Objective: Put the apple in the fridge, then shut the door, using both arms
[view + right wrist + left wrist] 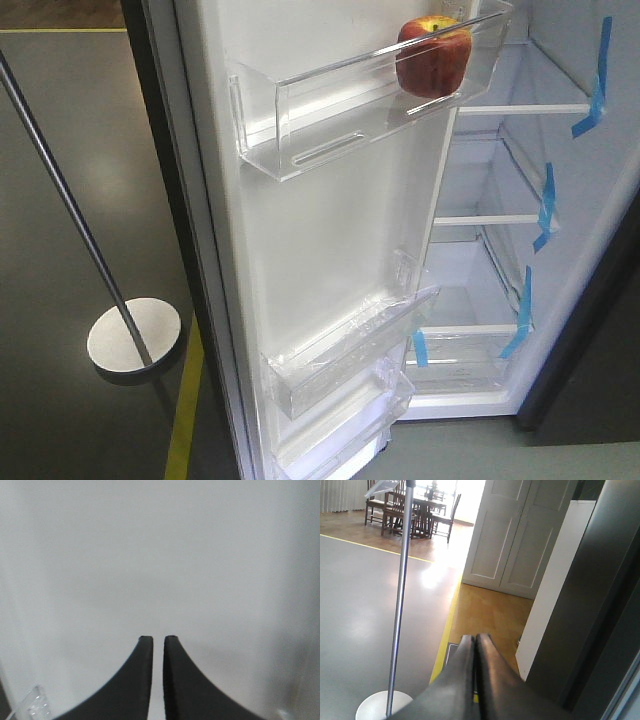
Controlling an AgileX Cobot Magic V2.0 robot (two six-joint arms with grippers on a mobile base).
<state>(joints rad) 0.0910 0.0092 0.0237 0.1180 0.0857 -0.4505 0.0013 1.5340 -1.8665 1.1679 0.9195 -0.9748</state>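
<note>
The red apple (433,55) with a yellow patch sits in the top clear bin (330,110) on the white inner face of the open door (330,230). The fridge (500,250) stands open to the right, white inside, with glass shelves and blue tape (545,205). Neither arm shows in the front view. My left gripper (474,637) is shut and empty, beside the door's dark outer face (590,605). My right gripper (158,639) is shut and empty, with only a thin slit between the fingers, pointing close at the white inner door face (160,555).
A thin silver pole (70,210) on a round white base (133,335) stands on the grey floor left of the door; it also shows in the left wrist view (400,605). A yellow floor line (185,410) runs past the door. Lower clear bins (350,350) stick out.
</note>
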